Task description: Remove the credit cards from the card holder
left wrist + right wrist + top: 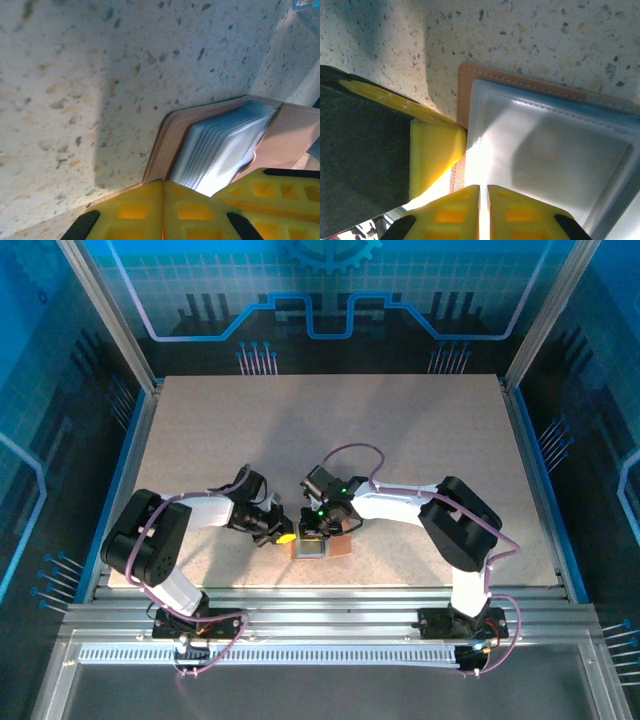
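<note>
The card holder (343,546) lies open near the table's front edge, its tan-brown cover (175,132) (470,80) spread around a stack of pale blue-grey sleeves (220,145) (550,150). The credit cards are hidden. My left gripper (287,537) (162,202) is shut, yellow tips together at the holder's left edge, and one of its fingers (436,150) touches the cover. My right gripper (318,528) (483,202) stands over the sleeves, shut to a thin slit. Whether a sleeve edge is pinched there, I cannot tell. One right finger (272,189) rests on the sleeves.
The speckled beige table (330,430) stretches away behind the holder. A ribbed aluminium rail (320,605) runs along the front edge just below it. Blue enclosure walls (40,490) stand on both sides and at the back.
</note>
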Controlling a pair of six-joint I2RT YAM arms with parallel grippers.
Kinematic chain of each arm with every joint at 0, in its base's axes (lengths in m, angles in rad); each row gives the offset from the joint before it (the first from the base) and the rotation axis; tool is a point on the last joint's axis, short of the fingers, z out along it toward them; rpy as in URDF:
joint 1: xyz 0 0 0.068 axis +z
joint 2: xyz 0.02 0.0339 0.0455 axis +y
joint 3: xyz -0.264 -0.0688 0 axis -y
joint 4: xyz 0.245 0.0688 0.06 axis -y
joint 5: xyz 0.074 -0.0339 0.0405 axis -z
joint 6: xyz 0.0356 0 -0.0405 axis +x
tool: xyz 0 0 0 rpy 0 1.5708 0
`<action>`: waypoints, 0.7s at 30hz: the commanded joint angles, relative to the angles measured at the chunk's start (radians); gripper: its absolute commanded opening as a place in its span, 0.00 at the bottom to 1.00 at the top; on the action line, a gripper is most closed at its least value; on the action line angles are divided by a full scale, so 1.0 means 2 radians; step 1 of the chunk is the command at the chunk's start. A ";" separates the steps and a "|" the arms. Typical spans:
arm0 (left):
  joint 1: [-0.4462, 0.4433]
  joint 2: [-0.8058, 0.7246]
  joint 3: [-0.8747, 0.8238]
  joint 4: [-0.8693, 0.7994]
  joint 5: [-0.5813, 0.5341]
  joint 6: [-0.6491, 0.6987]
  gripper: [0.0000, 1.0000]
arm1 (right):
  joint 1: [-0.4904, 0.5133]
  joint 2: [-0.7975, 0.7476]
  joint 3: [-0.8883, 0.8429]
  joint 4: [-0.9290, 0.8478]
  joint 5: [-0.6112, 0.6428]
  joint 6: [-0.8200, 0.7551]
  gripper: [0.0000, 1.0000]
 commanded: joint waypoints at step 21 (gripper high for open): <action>-0.002 0.016 0.008 -0.041 -0.011 0.025 0.06 | 0.010 -0.003 -0.017 -0.038 0.027 0.006 0.16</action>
